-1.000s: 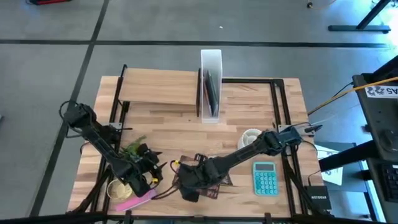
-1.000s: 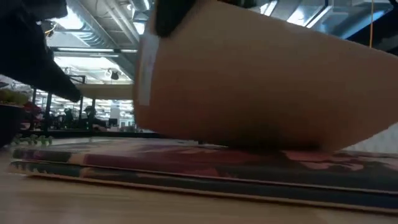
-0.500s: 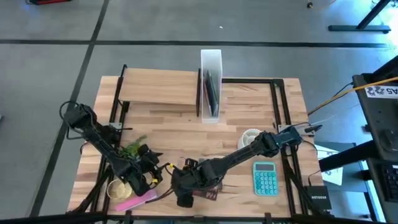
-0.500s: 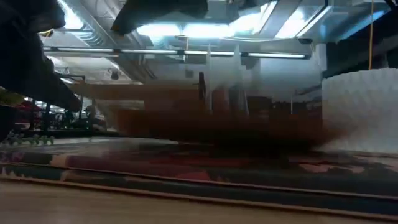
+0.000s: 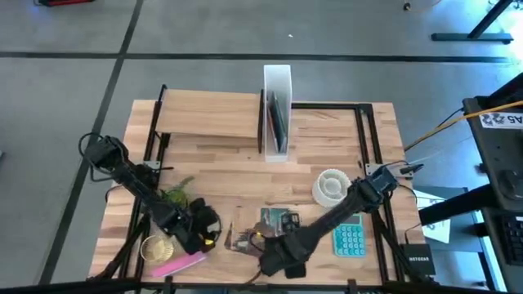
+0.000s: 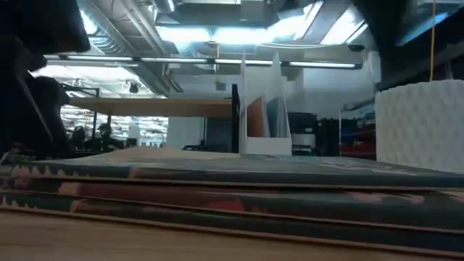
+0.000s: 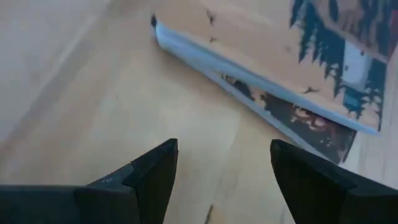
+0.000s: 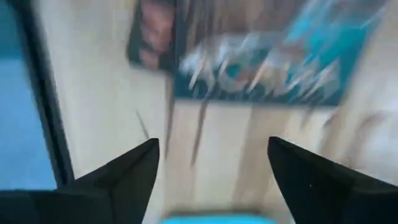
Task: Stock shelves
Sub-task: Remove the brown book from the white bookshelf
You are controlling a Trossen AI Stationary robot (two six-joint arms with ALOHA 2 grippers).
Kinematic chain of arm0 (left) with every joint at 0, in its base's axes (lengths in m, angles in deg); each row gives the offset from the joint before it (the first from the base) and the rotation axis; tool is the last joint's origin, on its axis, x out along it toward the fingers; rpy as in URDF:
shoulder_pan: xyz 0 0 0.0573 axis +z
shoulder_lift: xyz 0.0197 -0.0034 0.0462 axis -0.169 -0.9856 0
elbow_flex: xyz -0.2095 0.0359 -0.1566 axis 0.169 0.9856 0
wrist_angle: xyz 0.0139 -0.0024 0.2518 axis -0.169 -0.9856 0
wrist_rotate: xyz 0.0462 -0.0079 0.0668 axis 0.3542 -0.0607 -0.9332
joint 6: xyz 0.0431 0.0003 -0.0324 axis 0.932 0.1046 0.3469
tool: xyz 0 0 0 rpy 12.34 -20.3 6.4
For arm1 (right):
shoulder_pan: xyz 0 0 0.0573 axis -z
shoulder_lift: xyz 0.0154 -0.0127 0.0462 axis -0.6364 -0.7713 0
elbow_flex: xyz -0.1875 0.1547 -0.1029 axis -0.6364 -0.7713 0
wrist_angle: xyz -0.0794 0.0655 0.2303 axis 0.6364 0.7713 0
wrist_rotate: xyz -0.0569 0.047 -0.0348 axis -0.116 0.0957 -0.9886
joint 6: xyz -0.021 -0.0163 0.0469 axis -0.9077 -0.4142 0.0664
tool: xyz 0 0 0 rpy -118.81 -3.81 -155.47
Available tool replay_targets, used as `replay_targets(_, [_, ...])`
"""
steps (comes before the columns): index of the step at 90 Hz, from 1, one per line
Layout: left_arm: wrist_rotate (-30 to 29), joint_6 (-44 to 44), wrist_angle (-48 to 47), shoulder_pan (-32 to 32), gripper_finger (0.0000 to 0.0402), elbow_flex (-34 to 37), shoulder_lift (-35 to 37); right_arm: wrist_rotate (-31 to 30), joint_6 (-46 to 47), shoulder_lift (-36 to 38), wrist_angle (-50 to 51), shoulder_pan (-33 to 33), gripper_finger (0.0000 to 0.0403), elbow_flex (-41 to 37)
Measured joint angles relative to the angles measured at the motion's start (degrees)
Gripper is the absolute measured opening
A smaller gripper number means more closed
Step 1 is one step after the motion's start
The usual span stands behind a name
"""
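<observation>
Shelf far left on desk, file box upright just right of it. Books lie near centre. Left tool released, empty, beside books. Right tool released, empty, near edge.

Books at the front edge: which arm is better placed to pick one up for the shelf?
Left, probably. The left gripper is open beside the books, facing them. The right gripper, also open, sits nearer the table's front edge.
</observation>
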Motion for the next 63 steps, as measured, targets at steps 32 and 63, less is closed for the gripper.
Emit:
replay_targets(32, [9.27,2.07,8.6,4.51,0.0239,-0.09,-4.78,7.29,-3.39,0.52,-14.5,1.43,0.0189,-21.25])
replay_targets(63, [10.32,5.88,16.89,7.09,0.0239,0.07,-7.58,4.14,-5.58,0.02,-19.07,1.78,0.0163,-15.06])
